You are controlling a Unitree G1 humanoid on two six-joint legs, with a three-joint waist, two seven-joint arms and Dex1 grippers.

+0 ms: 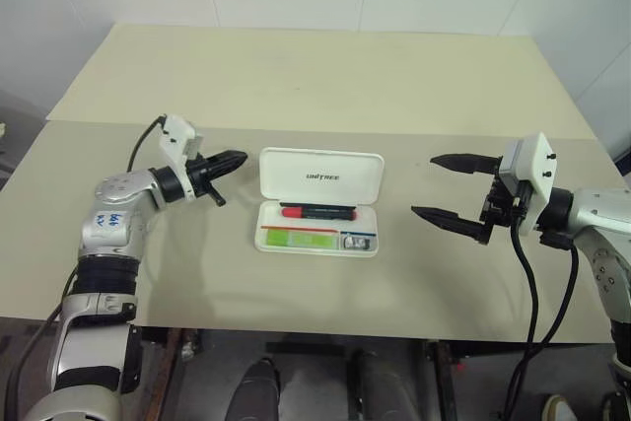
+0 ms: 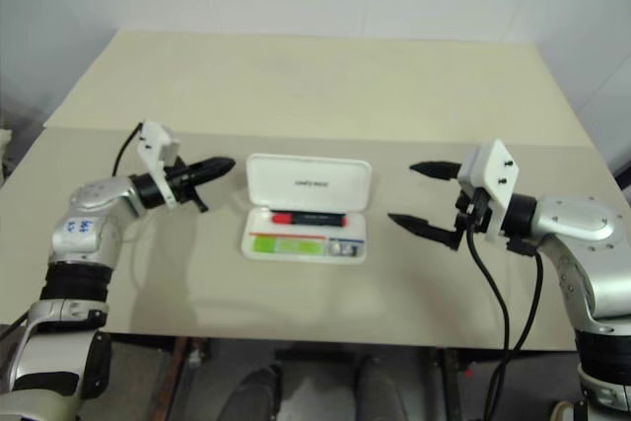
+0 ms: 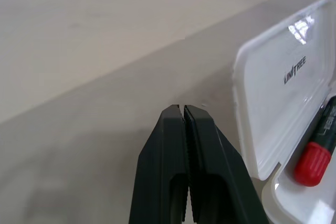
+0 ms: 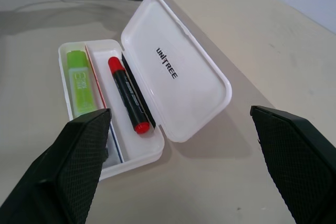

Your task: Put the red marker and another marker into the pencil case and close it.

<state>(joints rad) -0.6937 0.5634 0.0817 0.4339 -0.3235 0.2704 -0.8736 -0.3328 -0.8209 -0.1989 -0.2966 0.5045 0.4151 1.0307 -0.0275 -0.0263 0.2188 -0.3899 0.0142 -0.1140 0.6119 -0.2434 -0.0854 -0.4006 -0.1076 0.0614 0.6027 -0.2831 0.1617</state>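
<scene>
Lid (image 1: 321, 176) of the pencil case (image 1: 317, 240) stands open at the centre of the left eye view, tilted back toward the top of the frame, with "UNITREE" printed on its inner face. In the tray, the red marker (image 1: 318, 211) lies along the case's long axis, running left to right across the picture, and the lime-green highlighter (image 1: 300, 238) lies parallel just below it; both already rest inside. A small silver-black object (image 1: 352, 241) sits at the tray's lower right corner. The left gripper (image 1: 235, 159) hangs at centre left, jaws pressed together and holding nothing, its tip just beside the lid's left edge and nearer the case than the other arm. The right gripper (image 1: 446, 187), at centre right, has its fingers spread wide and empty, well apart from the case.

In the left wrist view the lid, again reading "UNITREE", fills the right side, just beyond the closed fingers (image 3: 178, 145).

The right wrist view has the open case upper left of centre; small print on the marker's black barrel is too fine to read. Only closing seems left, likely a push on the lid toward the tray.
</scene>
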